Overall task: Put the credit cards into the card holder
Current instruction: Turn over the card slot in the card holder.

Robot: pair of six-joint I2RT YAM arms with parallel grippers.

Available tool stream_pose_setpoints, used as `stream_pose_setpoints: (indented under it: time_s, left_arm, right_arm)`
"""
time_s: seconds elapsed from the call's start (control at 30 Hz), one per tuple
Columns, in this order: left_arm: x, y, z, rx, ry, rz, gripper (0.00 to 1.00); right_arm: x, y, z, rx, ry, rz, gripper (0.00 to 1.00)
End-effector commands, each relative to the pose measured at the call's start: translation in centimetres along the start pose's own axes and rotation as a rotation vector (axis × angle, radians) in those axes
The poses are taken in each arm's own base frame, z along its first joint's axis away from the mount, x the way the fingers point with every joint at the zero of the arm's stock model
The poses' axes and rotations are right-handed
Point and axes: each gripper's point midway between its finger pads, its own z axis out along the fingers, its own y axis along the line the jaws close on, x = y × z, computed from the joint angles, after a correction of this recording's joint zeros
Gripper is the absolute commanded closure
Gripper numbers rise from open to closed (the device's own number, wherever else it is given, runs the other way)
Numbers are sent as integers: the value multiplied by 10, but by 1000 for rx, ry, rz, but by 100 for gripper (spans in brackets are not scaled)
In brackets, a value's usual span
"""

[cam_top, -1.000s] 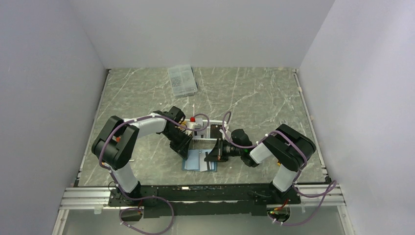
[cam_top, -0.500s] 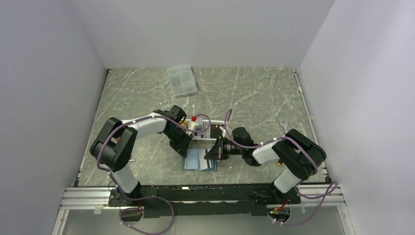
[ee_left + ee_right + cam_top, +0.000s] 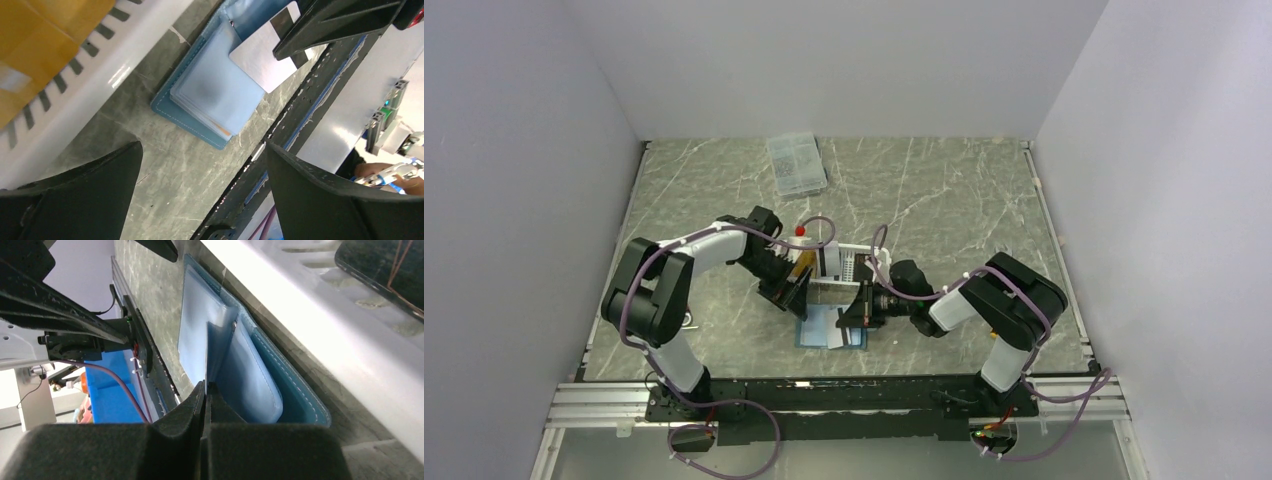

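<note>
- Teal-blue leather first, from the top camera: the card holder (image 3: 820, 330) lies open on the grey marbled tabletop (image 3: 944, 200), right at the near side of the white slatted basket (image 3: 842, 262). My left end effector (image 3: 790, 290) hangs just beside the holder's far-left corner. My right end effector (image 3: 850, 314) sits over its right half.
- Left wrist camera: my left end effector (image 3: 202, 150) is spread wide with nothing between its fingers. The card holder (image 3: 215, 95) lies ahead of them and apart, its pale blue sleeves fanned. A grey striped card (image 3: 255, 57) overlaps the holder's far end, pinched by the right arm's black fingers (image 3: 340, 20). I cannot tell whether the card touches the sleeves. A yellow card (image 3: 45, 35) lies inside the basket (image 3: 105, 60).
- Right wrist camera: my right end effector (image 3: 206, 390) is clamped tight on the thin grey striped card, seen edge-on. The card holder (image 3: 260, 385) lies straight ahead of the fingertips, its back edge just short of the basket wall (image 3: 350, 330). The card's far edge sits at the sleeves.
</note>
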Motion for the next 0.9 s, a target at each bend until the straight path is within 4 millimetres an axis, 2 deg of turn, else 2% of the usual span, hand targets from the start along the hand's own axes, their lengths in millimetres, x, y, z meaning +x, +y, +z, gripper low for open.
stream_pose_setpoints:
  time_s: [0.0, 0.17, 0.5, 0.73, 0.87]
  left_arm:
    - [-1, -10, -4, 54, -21, -48, 1]
    - [-2, -10, 1, 51, -44, -64, 1]
    - [0, -14, 25, 25, -21, -24, 1]
    - [-17, -26, 20, 59, -83, 3, 1]
    - [-20, -19, 22, 18, -83, 14, 4]
  right_arm:
    - [1, -8, -1, 14, -27, -31, 100]
    - [3, -9, -4, 3, -48, -10, 100]
    - [11, -24, -17, 10, -95, 37, 100]
    - [11, -19, -15, -41, -105, 59, 100]
    - [8, -13, -14, -67, -113, 61, 100]
